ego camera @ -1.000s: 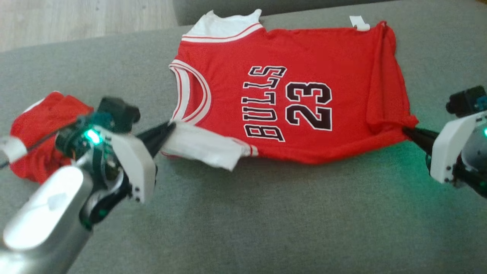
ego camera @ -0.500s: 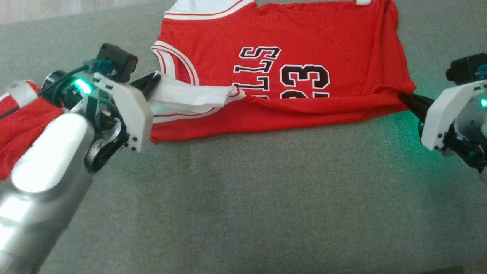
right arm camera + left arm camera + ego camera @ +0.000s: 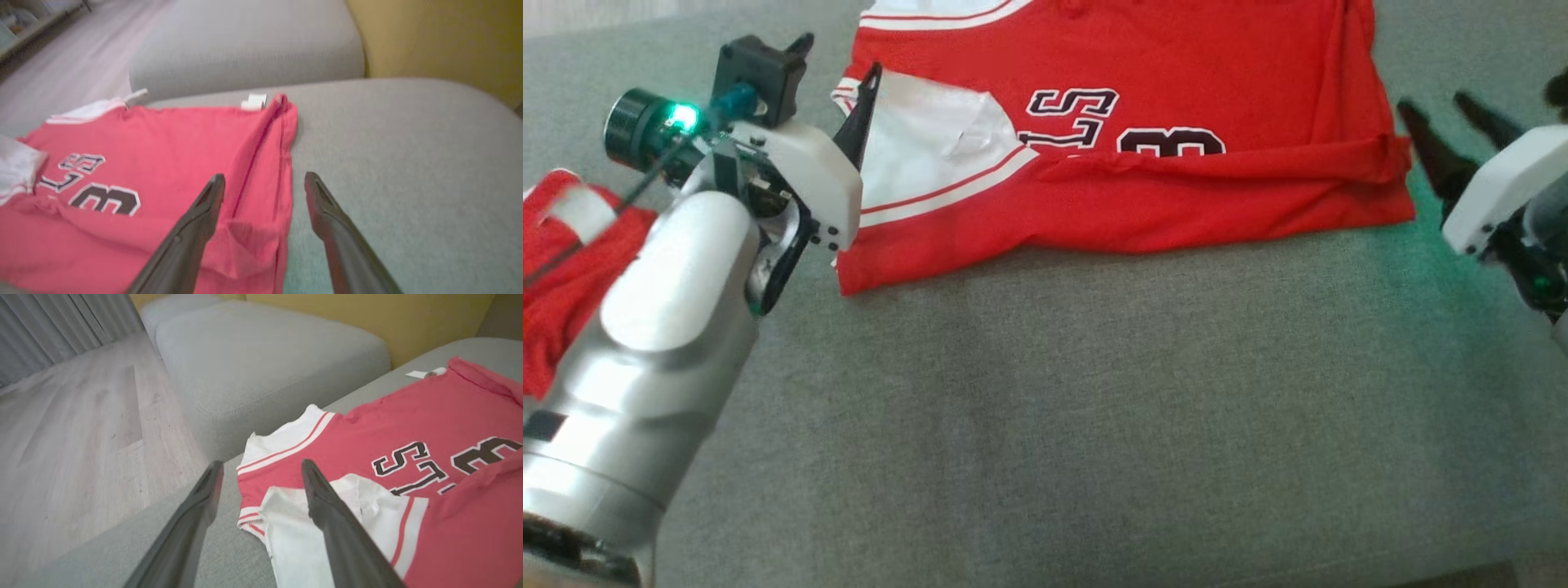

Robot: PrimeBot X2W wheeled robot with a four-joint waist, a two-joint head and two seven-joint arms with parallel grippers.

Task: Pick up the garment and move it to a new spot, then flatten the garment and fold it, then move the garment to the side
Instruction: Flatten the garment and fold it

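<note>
The garment (image 3: 1176, 73) is a red jersey with white trim and black lettering, lying on the grey cushion (image 3: 1094, 408) at the top of the head view. Its near edge is folded up over the lettering, with a white flap (image 3: 923, 147) turned over at the left. My left gripper (image 3: 840, 57) is open at the jersey's left end, empty, and the left wrist view shows its fingers (image 3: 261, 463) spread above the white flap (image 3: 294, 535). My right gripper (image 3: 1433, 102) is open just off the right hem. The right wrist view has its fingers (image 3: 265, 175) straddling the hem (image 3: 282, 163).
A second red cloth (image 3: 564, 269) lies bunched at the left, behind my left forearm. A separate grey cushion (image 3: 265, 355) stands beyond the jersey, with wooden floor (image 3: 81, 416) to its left and a yellow wall (image 3: 441, 36) behind. The near cushion area is bare.
Both grippers opened and let go of the jersey's near edge, which now rests folded over the lettering. The head camera has tipped, shifting the whole scene upward.
</note>
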